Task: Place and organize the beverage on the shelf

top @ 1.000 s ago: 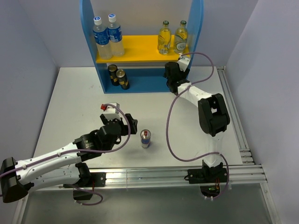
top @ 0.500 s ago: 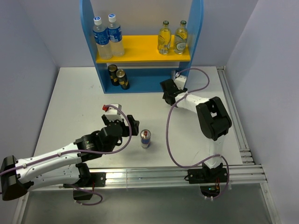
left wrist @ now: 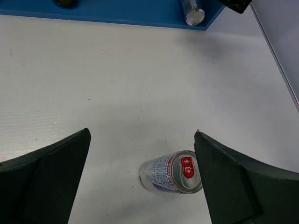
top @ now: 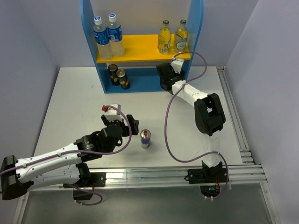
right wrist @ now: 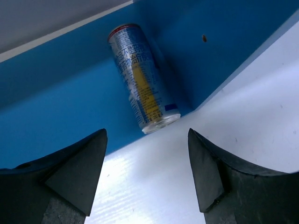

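Observation:
One slim silver-blue can [top: 145, 138] with a red tab stands on the table; in the left wrist view this can [left wrist: 172, 171] is between my fingers, close to the right one and untouched. My left gripper [top: 131, 124] [left wrist: 141, 135] is open. My right gripper [top: 164, 76] [right wrist: 147, 133] hangs open in front of the shelf [top: 196, 28], a short way back from a second slim can [right wrist: 142, 91] [left wrist: 192, 11] lying in the lower right corner. Two green-capped glass bottles [top: 172, 37] stand on the yellow board [top: 140, 49]. Two dark gold-topped cans [top: 117, 76] are on the blue base.
Two clear water bottles with blue labels [top: 107, 37] stand at the left of the yellow board. A metal rail [top: 233, 121] runs along the table's right edge and another along the near edge. Grey walls close in both sides.
My right gripper pulled back from the shelf's lower right corner, then swung left and up toward the shelf front. The left gripper has barely moved and stays open by the can.

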Controlling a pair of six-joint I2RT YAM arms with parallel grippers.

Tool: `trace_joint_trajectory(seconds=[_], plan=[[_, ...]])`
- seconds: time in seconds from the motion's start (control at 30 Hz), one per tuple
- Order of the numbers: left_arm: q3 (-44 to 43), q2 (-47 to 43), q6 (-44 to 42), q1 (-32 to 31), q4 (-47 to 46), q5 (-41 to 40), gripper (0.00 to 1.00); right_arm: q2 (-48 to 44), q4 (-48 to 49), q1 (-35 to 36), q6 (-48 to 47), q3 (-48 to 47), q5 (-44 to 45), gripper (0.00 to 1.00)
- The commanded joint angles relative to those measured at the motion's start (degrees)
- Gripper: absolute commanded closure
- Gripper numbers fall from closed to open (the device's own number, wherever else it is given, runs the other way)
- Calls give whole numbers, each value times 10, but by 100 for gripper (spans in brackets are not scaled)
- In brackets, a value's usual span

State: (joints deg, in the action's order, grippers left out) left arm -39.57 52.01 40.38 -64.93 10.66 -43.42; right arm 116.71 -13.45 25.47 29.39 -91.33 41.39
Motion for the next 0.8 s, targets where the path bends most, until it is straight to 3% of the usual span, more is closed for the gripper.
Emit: trace_joint_trajectory(seconds=[0.0,0.47,0.77], plan=[[-4,-1,8,-4,-16,-18,1,38,-39,-28,-25,-42,-13,24],[13,30,-2,-4,-58,-15,1,-17,-20,-32,14,45,-56,31],[21,34,-2,-4,-63,-19,1,49,-39,-38,28,-37,-59,29]])
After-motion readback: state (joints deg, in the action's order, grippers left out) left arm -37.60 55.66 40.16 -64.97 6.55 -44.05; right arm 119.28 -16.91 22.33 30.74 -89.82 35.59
